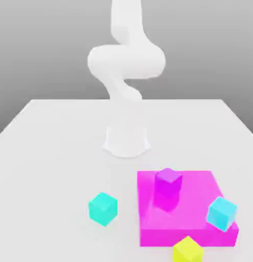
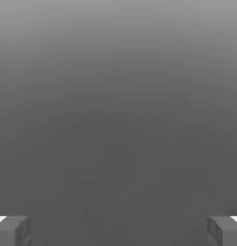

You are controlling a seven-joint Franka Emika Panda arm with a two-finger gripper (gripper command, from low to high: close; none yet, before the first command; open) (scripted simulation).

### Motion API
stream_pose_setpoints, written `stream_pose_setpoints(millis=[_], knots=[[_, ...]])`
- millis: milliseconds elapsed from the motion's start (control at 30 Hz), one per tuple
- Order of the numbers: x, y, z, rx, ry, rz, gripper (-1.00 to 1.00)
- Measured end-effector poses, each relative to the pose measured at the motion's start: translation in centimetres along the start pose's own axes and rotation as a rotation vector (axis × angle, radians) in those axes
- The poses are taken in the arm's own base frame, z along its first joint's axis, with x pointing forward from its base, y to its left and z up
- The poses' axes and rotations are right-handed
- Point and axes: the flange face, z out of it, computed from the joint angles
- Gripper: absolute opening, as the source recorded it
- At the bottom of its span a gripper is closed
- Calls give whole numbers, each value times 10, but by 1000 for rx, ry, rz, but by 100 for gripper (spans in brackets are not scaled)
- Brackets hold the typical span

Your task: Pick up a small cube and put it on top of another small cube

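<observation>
A: Four small cubes are out, by my count. A teal cube (image 1: 103,209) sits alone on the table (image 1: 51,153), at the exterior view's left of the magenta slab (image 1: 195,225). A purple cube (image 1: 167,190) stands on the slab near its middle. A light-blue cube (image 1: 222,213) sits at the slab's right edge, and a yellow cube (image 1: 188,250) is just at its front edge.

B: And the arm (image 1: 126,66)?

A: Folded up high behind them, well apart from every cube. In the hand view the gripper (image 2: 118,230) has its fingertips (image 2: 12,230) at the two far sides of the frame, so the jaws are spread wide with nothing between them, only grey background beyond.

B: So which step is this?

A: I'd say the very start. No cube is grasped and none sits on another cube. The purple one rests on the slab, which isn't a cube.

B: What does the next move need?

A: Choosing a cube to lift. I'd judge the teal one easiest, since it stands free with open table around it. The hand has to swing out and down, line the open jaws over two opposite faces, and descend around it before closing.

B: Where to stack?

A: Any other cube would serve; the purple one looks roomy to reach.
</observation>
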Motion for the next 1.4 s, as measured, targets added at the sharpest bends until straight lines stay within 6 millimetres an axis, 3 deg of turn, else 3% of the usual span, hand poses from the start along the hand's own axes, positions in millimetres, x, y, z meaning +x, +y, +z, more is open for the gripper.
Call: stream_pose_setpoints(millis=[133,300,433,567,633,833,867,1133,1333,1400], knots=[[-14,34,102,-134,-72,100,0],[-47,98,207,-297,-156,228,0],[-88,164,273,-434,-225,339,0],[-143,239,319,-578,-296,458,0],[-167,268,332,-631,-322,503,0],[-197,300,372,-651,-331,519,0],[-201,305,378,-651,-331,519,-100],[-199,303,376,-650,-330,519,-100],[-178,278,339,-650,-331,516,-100],[-176,254,343,-644,-346,469,-100]])
